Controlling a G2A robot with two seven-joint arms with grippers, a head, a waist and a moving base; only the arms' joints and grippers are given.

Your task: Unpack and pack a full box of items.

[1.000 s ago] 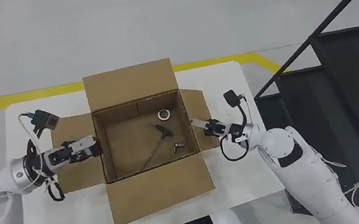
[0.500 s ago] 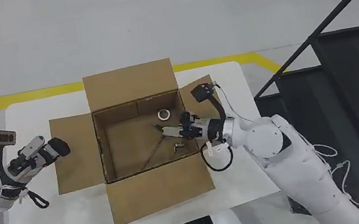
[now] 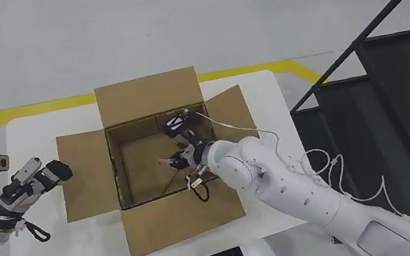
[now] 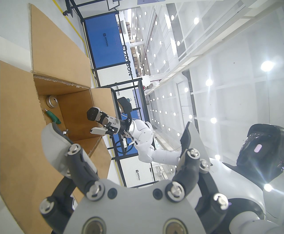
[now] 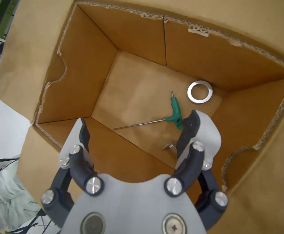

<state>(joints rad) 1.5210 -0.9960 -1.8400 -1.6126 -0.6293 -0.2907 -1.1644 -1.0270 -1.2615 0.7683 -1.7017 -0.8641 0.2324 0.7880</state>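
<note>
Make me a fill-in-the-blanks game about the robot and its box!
The tool in the box has a ____ handle.
The box holds ____ things: the tool, a metal ring and a small metal piece.
The right claw above the box is wide ____, holding nothing.
Missing words: green; three; open.

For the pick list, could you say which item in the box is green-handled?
The T-shaped hex key; the ring and the small part are bare metal.
</note>
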